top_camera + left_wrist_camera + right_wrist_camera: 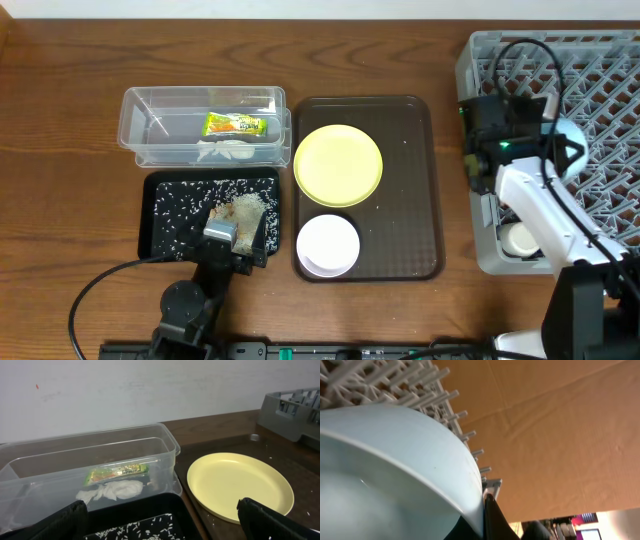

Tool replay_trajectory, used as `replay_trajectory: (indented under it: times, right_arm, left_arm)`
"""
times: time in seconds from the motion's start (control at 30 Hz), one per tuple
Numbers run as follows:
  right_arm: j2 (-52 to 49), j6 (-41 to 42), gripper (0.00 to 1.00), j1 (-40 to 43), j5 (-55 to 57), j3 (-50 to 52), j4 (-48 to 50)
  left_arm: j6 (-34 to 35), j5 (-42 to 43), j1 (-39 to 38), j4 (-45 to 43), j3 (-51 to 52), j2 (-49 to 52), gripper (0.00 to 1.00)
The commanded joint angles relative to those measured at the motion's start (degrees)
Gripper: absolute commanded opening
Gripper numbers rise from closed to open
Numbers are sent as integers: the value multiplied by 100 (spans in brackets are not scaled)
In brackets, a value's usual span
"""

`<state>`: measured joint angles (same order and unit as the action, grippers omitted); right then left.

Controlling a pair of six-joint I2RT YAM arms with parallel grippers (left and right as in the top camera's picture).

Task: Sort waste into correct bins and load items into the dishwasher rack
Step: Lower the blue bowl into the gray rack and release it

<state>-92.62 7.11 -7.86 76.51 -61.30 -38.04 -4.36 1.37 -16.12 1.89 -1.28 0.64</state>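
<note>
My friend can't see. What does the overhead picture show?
A brown serving tray holds a yellow-green plate and a white bowl. Beside it, a clear tub holds a snack wrapper and tissue, and a black tray holds rice scraps. The right arm reaches over the grey dishwasher rack.

Wrapper (235,125) in tub (140,140), rice tray (150,215) before it, plate (338,165) behind bowl (327,245) on serving tray (405,200) — rack (600,90) rightmost

Smooth light-blue bowl (395,450), clear plastic tub (150,125)
</note>
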Motion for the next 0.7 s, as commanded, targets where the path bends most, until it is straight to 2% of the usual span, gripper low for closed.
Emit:
replay_trajectory:
  times: [0.0, 0.33, 0.47, 0.67]
  right_arm:
    - [-28, -79, 1, 372, -173, 7, 57]
    - [-31, -103, 1, 702, -909, 17, 240]
    - [-31, -94, 1, 575, -1257, 31, 74]
    - [-31, -76, 1, 192, -1191, 31, -96]
  left_arm:
    - [-9, -33, 31, 208, 105, -31, 97]
    - [-9, -31, 31, 210, 105, -31, 97]
    - [-9, -33, 31, 208, 105, -31, 97]
    - [-9, -33, 31, 208, 105, -31, 97]
